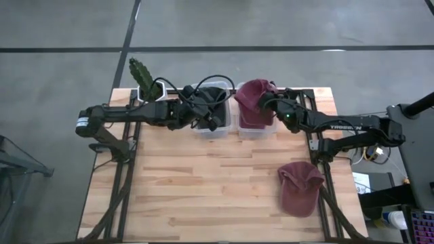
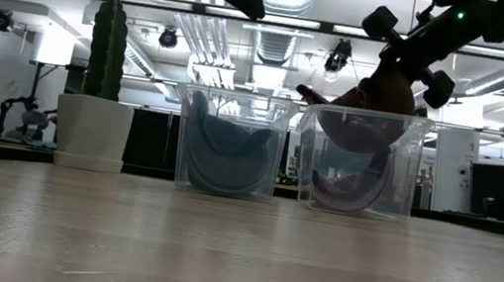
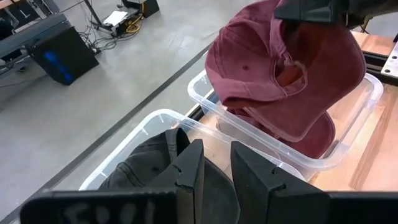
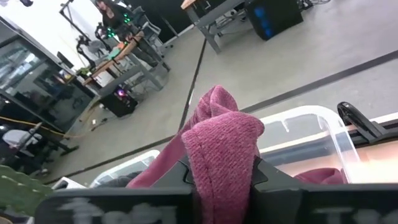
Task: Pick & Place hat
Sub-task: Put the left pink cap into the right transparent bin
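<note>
A maroon hat (image 1: pixel 252 100) hangs from my right gripper (image 4: pixel 221 177), which is shut on it over the right clear bin (image 1: pixel 256 129) at the table's far edge. In the low view the hat's lower part (image 2: pixel 365 123) dips inside that bin's rim, above another maroon hat (image 2: pixel 350 191) lying in the bin. My left gripper (image 3: pixel 216 171) hovers over the left clear bin (image 1: pixel 211 125), its fingers a narrow gap apart with nothing between them. A dark hat (image 3: pixel 143 168) lies in that bin. A third maroon hat (image 1: pixel 300 188) lies flat on the table, near right. My right gripper pinches a bunched fold of the maroon hat's cloth (image 4: pixel 217 134) between its two fingers. The fingers come from the table's right side, slanting a little downward. The hat hangs slack below them over the right bin; whether it touches the hat beneath, I cannot tell.
A potted cactus (image 1: pixel 142 78) stands at the far left, beside the left bin. The two bins stand side by side at the far edge. The wooden tabletop (image 1: pixel 203 183) stretches toward the near edge. The right arm (image 1: pixel 339 129) reaches in over the table's right side.
</note>
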`<act>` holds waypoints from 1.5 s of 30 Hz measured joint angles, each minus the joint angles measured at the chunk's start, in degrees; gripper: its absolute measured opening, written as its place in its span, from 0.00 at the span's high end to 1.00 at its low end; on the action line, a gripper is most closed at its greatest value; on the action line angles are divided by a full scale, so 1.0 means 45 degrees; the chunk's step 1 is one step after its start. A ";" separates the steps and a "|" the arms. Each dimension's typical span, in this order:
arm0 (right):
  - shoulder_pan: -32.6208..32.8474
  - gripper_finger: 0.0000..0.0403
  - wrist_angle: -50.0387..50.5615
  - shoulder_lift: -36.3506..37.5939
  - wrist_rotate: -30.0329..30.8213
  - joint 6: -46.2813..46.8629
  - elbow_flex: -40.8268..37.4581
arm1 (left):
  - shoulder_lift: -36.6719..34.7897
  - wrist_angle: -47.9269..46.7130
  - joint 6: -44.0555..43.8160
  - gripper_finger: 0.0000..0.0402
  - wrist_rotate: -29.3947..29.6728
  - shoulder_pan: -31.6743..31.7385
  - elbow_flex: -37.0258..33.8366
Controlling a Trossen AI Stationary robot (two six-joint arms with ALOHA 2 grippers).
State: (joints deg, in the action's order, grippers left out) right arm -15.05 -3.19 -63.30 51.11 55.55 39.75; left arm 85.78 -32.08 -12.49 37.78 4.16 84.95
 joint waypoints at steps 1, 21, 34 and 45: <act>0.0000 0.93 0.0005 -0.0089 0.0011 0.0000 0.0000 | -0.0005 -0.0005 0.0000 0.82 0.0000 0.0000 -0.0001; 0.0005 0.93 0.0178 -0.0355 -0.0477 -0.2060 0.0000 | -0.0063 -0.0024 0.0109 0.82 -0.0005 0.0000 -0.0005; 0.0000 0.93 0.0723 -0.0355 -0.0950 -0.1336 0.0000 | -0.0058 -0.0019 0.0121 0.82 -0.0005 0.0000 -0.0005; 0.0000 0.93 0.0783 -0.0355 -0.1132 -0.1336 0.0000 | -0.0049 -0.0022 0.0311 0.82 -0.0173 0.0000 -0.0005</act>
State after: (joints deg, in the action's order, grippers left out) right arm -15.05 0.34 -64.90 46.01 49.54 39.75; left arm 85.56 -32.18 -11.09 37.00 4.16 84.93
